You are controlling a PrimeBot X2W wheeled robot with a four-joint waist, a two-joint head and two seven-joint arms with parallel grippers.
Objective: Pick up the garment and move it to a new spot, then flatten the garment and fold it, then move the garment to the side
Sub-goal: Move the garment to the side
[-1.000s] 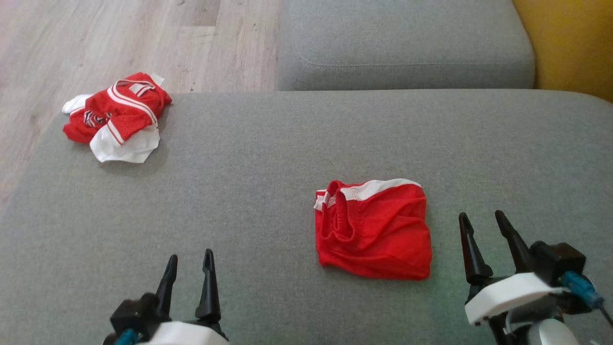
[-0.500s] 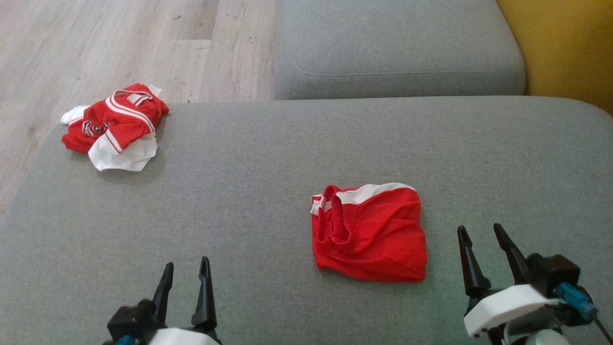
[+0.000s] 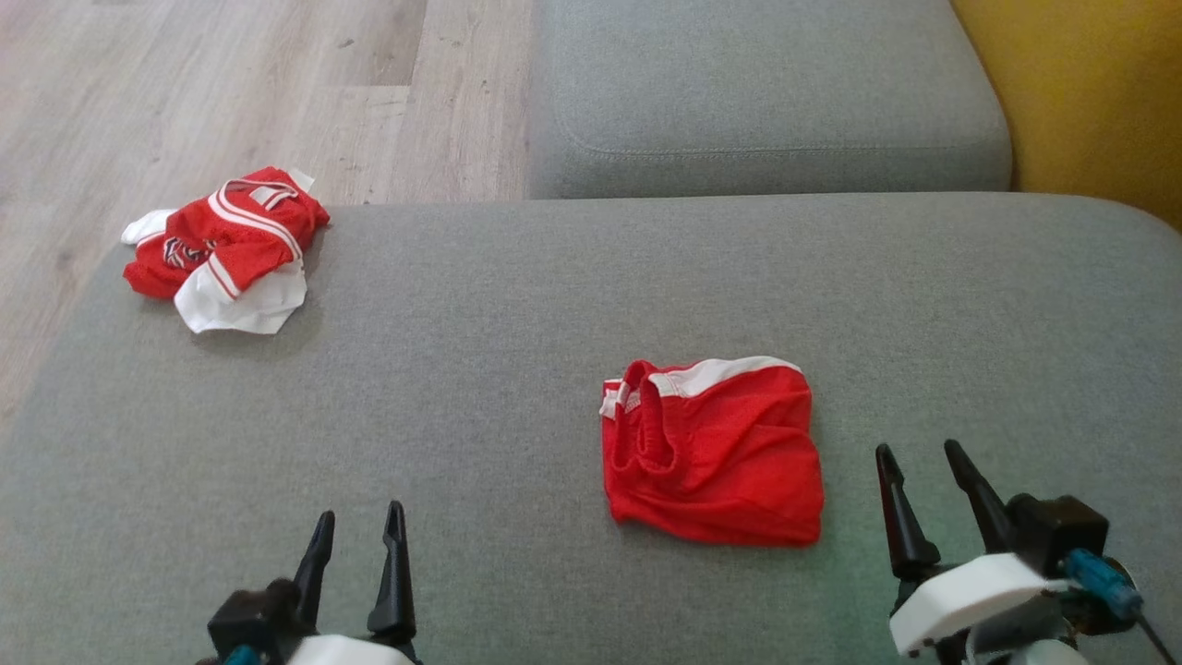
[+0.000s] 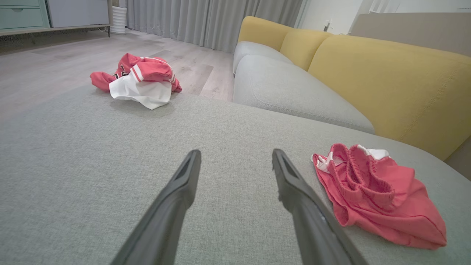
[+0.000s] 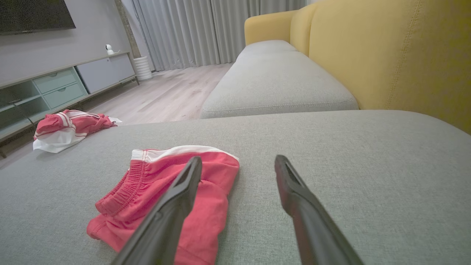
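No words or numbers can be read. The crumpled red and white shirt (image 3: 226, 247) has dark marks (too small to read).

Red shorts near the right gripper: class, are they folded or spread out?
Folded. The red shorts lie as a compact doubled rectangle, waistband bunched at one side, on the grey cushion.

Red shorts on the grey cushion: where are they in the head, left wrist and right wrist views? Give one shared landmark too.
Head view: red shorts lie right of centre, in the lower half.
Left wrist view: lower right.
Right wrist view: lower left of centre.
Shared landmark: the crumpled red-and-white garment at the far left corner of the cushion; upper left in the left wrist view, at the left edge in the right wrist view.
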